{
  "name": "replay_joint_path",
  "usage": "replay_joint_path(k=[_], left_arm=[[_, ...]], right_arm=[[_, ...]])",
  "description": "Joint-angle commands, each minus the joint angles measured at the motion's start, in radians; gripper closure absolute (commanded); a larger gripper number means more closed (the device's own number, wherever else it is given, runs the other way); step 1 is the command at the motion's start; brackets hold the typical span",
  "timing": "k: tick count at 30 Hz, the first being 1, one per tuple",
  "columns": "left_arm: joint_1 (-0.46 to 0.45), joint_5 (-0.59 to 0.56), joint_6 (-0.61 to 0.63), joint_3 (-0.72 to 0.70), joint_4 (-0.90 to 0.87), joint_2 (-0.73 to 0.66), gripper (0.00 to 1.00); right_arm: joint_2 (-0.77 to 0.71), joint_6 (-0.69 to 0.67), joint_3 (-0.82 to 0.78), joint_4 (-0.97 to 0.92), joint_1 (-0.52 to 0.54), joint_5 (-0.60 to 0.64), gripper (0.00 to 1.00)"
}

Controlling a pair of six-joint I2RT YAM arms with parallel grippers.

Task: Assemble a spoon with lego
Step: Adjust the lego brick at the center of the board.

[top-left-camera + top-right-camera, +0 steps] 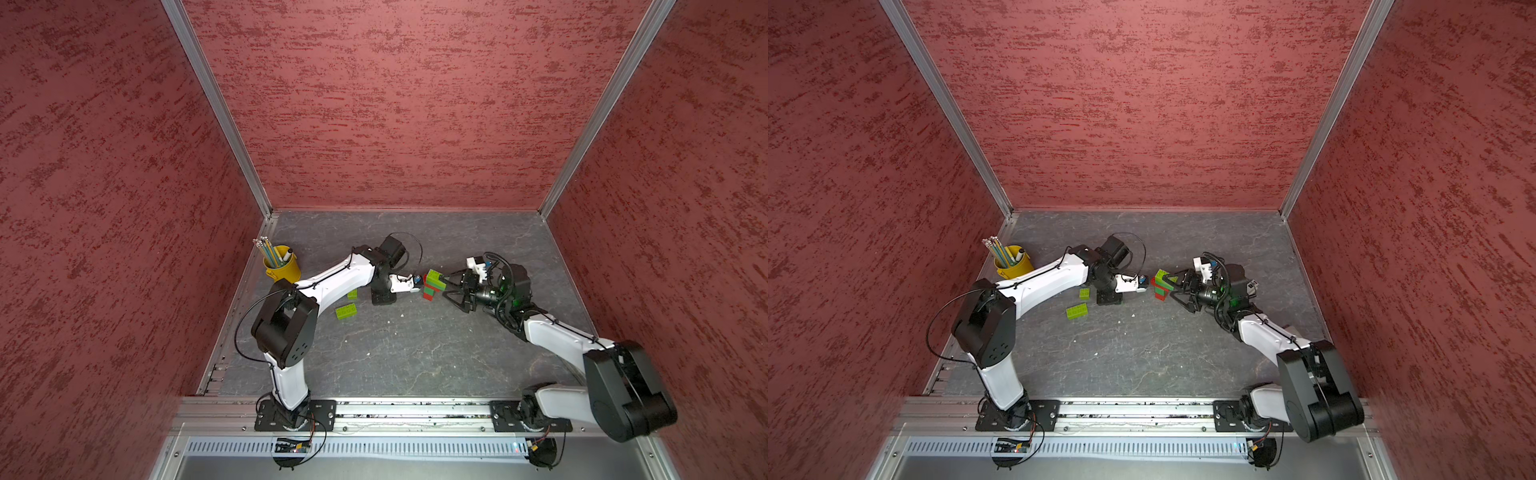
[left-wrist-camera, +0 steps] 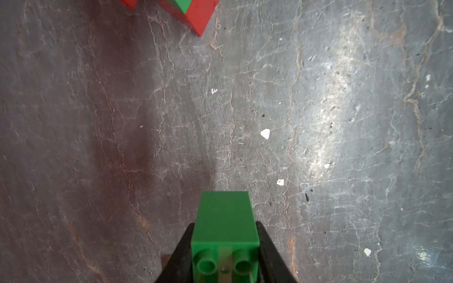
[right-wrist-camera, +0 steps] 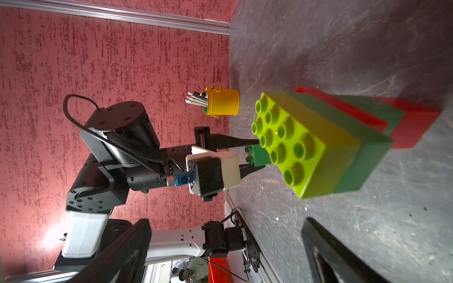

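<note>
My downward-pointing left hand (image 2: 225,226) clenches the small dark green square plastic brick (image 2: 224,213) studs-up, probably to press it onto the red, dark green and lime brick spoon (image 3: 326,147) standing beside it on the grey counter (image 1: 415,353), my released right hand (image 1: 444,286) flanking the stack's far side.

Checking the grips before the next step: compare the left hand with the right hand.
The left hand is shut on a small dark green brick; the right hand grips nothing. The left hand's jaws stand narrow; the right hand's are spread wide. Shared: both have black fingers, and both are close to the brick stack between them.
</note>
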Motion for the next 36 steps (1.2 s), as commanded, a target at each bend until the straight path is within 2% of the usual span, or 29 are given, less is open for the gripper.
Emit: replay_joint_path(k=[1,13,24,36], left_arm=[[0.009,-0.001,-0.011,0.004,-0.005,-0.032,0.84],[0.010,-0.012,-0.019,-0.004,-0.012,-0.043,0.84],[0.010,-0.018,-0.022,0.001,-0.015,-0.044,0.84],[0.003,-0.026,-0.026,0.005,-0.021,-0.054,0.84]], right_arm=[[0.031,0.046,0.020,0.097,0.004,0.031,0.01],[0.083,0.008,0.064,0.076,-0.006,0.040,0.01],[0.079,-0.076,0.079,-0.035,-0.057,0.045,0.02],[0.119,-0.107,0.105,-0.024,-0.080,0.018,0.02]])
